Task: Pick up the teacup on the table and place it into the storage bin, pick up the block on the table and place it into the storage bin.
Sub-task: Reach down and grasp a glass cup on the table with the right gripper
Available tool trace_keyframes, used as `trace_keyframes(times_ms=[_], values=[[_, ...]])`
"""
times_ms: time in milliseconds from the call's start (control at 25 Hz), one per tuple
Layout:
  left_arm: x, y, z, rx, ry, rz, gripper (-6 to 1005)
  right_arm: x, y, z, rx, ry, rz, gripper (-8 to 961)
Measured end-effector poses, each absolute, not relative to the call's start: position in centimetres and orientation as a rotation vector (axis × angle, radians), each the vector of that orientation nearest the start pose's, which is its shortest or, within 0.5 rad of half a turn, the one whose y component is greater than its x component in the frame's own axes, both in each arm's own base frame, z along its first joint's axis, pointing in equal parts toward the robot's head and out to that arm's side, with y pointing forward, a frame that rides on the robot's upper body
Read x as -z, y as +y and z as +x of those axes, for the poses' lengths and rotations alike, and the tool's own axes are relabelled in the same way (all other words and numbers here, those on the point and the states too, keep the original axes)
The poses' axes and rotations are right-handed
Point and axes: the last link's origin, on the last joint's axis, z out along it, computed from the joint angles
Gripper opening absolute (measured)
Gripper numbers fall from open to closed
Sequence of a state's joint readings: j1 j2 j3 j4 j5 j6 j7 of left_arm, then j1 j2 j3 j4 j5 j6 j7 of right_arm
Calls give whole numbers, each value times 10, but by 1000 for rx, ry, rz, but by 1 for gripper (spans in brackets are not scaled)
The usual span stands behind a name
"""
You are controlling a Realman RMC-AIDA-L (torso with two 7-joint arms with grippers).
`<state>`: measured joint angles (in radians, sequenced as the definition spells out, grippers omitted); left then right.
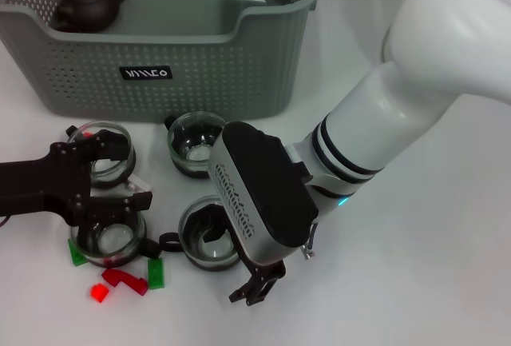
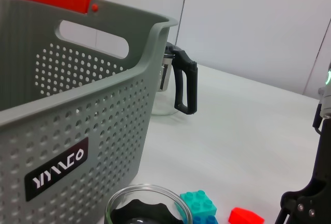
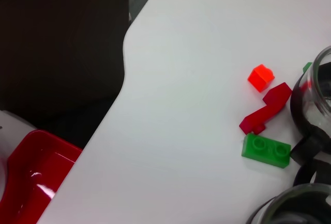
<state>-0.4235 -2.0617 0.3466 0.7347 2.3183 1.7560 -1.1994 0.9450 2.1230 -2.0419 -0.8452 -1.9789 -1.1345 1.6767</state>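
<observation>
While the right claw hung low over the front part of the desk, its fingers pointed down at a glass teacup, one over it and the other to its front-right, and held nothing; I couldn't tell how far apart they were. The left claw reached in from the left edge, its black fingers apart, one over the back rim of another teacup at the front-left and one over the teacup behind it, not visibly clamped. Two of the teacups sat nearer the bin: one just in front of the wall, one to its left, partly behind the left claw. The storage bin stood at the back of the desk with a dark teapot inside its back-left corner. Blocks lay loose at the front-left: green block, dark red block, small orange-red block, another green one tucked by the cup. The left wrist view showed a glass jug with a black handle beside the bin and a teal block.
</observation>
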Motion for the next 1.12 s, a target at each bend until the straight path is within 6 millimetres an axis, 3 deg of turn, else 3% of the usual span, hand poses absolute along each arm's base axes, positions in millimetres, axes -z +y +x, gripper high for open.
trace_keyframes(times_ms=[960,1120], values=[[-34,271,-326,558,-603,-2710,933,166,308,107,438,-700,-3218,911],[-34,271,-326,559,-601,-2711,933,166,308,107,440,-701,-3220,870]])
